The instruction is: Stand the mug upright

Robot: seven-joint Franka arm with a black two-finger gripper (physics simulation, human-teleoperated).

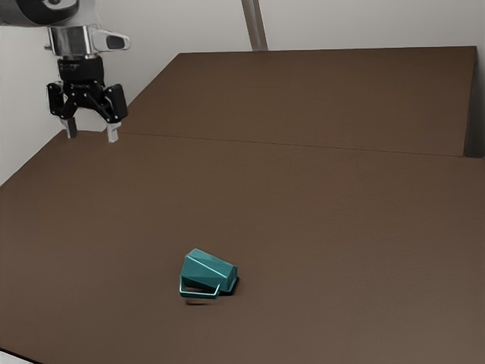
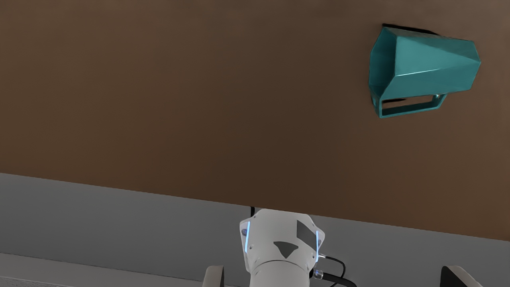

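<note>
- Exterior view: the teal faceted mug (image 1: 208, 271) lies on its side on the brown table (image 1: 341, 220), well in from the edge that runs below the arm. The black two-finger gripper (image 1: 92, 136) hangs high and well apart from it, fingers spread wide, nothing between them.
- Wrist view: the mug lies well in from the table edge beside the white robot base (image 2: 283, 239). Its open mouth (image 2: 382, 65) faces sideways, and its angular handle (image 2: 414, 109) is on the side toward that edge.
- Handling, as a judgement: likely light and stiff, perhaps ceramic and chippable, its smooth facets slippery. Best gripped across the body near the mouth, clear of the handle, then tipped gently onto its base; a loose pinch could let it roll.
</note>
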